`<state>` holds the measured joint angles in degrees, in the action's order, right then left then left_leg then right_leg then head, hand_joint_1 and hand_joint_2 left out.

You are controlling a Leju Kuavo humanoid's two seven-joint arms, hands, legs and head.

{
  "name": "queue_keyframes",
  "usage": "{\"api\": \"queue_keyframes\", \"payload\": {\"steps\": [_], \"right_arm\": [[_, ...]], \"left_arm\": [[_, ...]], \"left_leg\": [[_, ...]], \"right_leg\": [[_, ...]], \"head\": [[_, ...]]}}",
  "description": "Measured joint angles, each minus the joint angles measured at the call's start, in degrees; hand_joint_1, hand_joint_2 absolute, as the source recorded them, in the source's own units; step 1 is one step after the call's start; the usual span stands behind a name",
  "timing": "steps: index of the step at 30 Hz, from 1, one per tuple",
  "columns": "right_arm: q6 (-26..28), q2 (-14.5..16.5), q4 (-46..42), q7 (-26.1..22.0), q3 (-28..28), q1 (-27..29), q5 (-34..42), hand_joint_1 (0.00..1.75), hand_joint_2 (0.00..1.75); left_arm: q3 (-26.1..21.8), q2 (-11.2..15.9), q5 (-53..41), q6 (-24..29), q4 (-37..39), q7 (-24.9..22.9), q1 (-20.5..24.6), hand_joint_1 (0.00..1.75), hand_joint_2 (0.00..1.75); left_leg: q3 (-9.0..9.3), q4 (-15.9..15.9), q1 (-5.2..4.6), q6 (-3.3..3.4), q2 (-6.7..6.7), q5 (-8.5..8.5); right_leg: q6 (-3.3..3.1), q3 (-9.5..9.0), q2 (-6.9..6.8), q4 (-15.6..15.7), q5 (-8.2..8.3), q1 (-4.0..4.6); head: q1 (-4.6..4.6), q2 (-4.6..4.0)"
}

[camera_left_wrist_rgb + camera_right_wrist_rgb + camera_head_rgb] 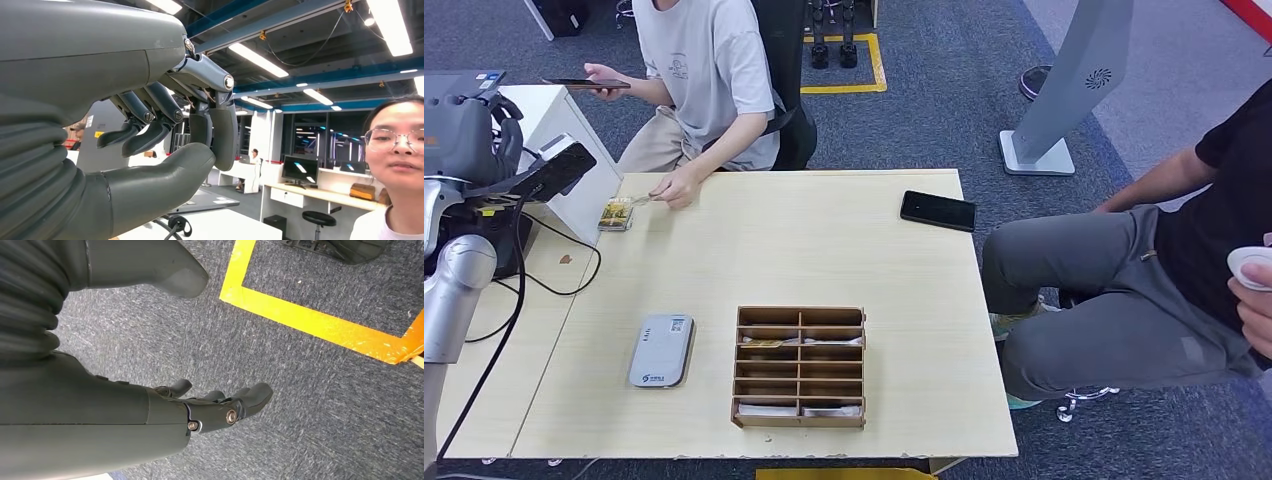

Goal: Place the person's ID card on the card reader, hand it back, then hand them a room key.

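The ID card (616, 213) lies at the table's far left corner, and the seated person's hand (674, 187) touches its strap. My left hand (549, 172) is raised beside that corner, left of the card and apart from it. In the left wrist view the left hand (165, 135) has bent fingers and the thumb under them, with nothing between. The grey card reader (661, 352) lies near the table's front left. Right of it stands a wooden compartment box (800, 367) holding key cards. My right hand (220, 405) hangs over the carpet, fingers stretched and empty.
A black phone (937, 210) lies at the table's far right. A second person (1124, 280) sits close to the right edge, holding a white object (1249, 265). A white cabinet (554, 125) and cables stand left of the table. A white kiosk base (1036, 152) stands behind.
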<state>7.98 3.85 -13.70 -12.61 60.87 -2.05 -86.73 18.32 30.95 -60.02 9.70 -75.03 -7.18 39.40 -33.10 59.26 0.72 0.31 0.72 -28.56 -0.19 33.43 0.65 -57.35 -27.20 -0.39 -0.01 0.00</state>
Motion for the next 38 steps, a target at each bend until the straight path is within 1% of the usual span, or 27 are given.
{"api": "queue_keyframes", "payload": {"steps": [38], "right_arm": [[0.0,0.0,0.0,-0.01,0.0,0.0,0.0,0.0,1.75]], "left_arm": [[0.0,0.0,0.0,0.0,0.0,-0.01,0.02,1.75,1.75]], "left_leg": [[0.02,0.0,0.0,0.0,-0.01,0.0]], "right_leg": [[0.0,-0.02,0.0,0.0,0.0,0.0]], "head": [[0.01,0.0]]}}
